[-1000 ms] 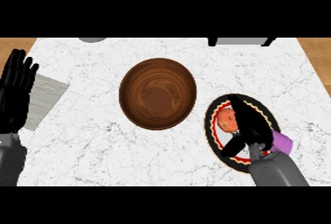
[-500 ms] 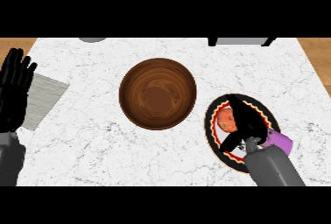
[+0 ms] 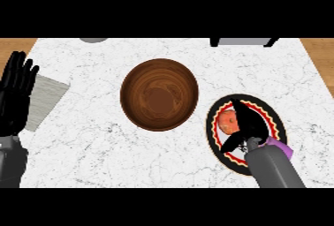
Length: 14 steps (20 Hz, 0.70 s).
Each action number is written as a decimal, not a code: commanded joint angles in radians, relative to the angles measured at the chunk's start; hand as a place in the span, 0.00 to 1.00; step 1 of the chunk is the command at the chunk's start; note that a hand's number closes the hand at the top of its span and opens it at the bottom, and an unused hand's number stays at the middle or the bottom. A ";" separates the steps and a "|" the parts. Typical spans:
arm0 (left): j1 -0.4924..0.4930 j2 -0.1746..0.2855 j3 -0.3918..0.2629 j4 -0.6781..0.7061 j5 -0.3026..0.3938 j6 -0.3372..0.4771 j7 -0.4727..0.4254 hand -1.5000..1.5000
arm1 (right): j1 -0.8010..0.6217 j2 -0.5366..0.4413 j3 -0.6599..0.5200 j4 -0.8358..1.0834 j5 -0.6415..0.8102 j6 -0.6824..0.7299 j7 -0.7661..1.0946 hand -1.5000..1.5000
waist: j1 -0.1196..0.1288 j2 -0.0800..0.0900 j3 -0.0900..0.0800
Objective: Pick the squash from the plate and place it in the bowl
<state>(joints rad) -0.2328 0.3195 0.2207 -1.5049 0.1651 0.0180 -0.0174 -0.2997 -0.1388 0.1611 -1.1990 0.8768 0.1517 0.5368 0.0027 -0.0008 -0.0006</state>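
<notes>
Centrally, a white marbled counter (image 3: 98,145) carries every item listed. Surroundings: a grey ribbed mat (image 3: 51,98) lies at the counter's left side. The left hand (image 3: 16,88) rests over the mat's left edge, fingers straight and pointing up, nothing in it. A grey object (image 3: 93,39) and a dark grey object (image 3: 244,42) sit at the far edge. Obstructions: the right hand (image 3: 248,126) lies across the plate's middle, and its grey forearm (image 3: 274,170) comes in from below over the plate's near rim. Nothing stands on the counter between plate and bowl. Containers: a brown wooden bowl (image 3: 137,84) sits at the counter's middle, its inside bare. A dark plate (image 3: 213,130) with a red zigzag border sits just right of the bowl, close to it but apart. The orange-red squash (image 3: 226,121) lies on the plate's left half. The right hand's fingers run straight along the squash's right side, while the thumb splays down and left, away from it; the hand is not closed round the squash. Hidden or unclear: both far-edge objects are cut off and cannot be identified. A purple thing (image 3: 280,149) shows beside the forearm at the plate's lower right and is partly covered. Whether the fingers touch the squash cannot be told.
</notes>
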 commanded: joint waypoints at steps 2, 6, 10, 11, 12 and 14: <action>-0.042 0.012 0.016 0.046 -0.008 -0.010 -0.004 0.50 | -0.053 -0.001 -0.006 0.088 0.043 -0.096 -0.116 1.00 | 0.000 0.002 0.001; -0.029 -0.007 0.020 0.032 -0.023 0.005 -0.013 0.50 | -0.008 -0.049 -0.025 0.046 0.058 -0.097 -0.168 1.00 | -0.003 0.001 0.001; -0.013 0.014 0.051 0.014 0.009 -0.038 0.012 0.50 | 0.005 -0.018 -0.017 0.020 0.098 -0.124 -0.151 1.00 | -0.002 0.000 0.001; -0.018 -0.040 0.001 0.034 -0.045 0.019 -0.011 0.50 | -0.034 -0.027 -0.021 0.059 0.107 -0.114 -0.155 1.00 | -0.002 0.001 0.001; -0.035 -0.023 -0.004 0.026 -0.026 -0.003 0.020 0.50 | -0.138 -0.104 -0.040 0.150 0.064 -0.052 -0.281 1.00 | 0.007 0.004 0.001; -0.058 -0.010 -0.008 0.010 -0.015 -0.025 0.015 0.50 | -0.189 -0.255 -0.031 0.213 0.046 0.031 -0.486 1.00 | 0.051 0.024 0.004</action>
<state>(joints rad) -0.2636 0.3068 0.2254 -1.4900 0.1447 0.0088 -0.0088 -0.3918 -0.2538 0.1342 -1.0812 0.9385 0.0972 0.2500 0.0175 0.0048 -0.0011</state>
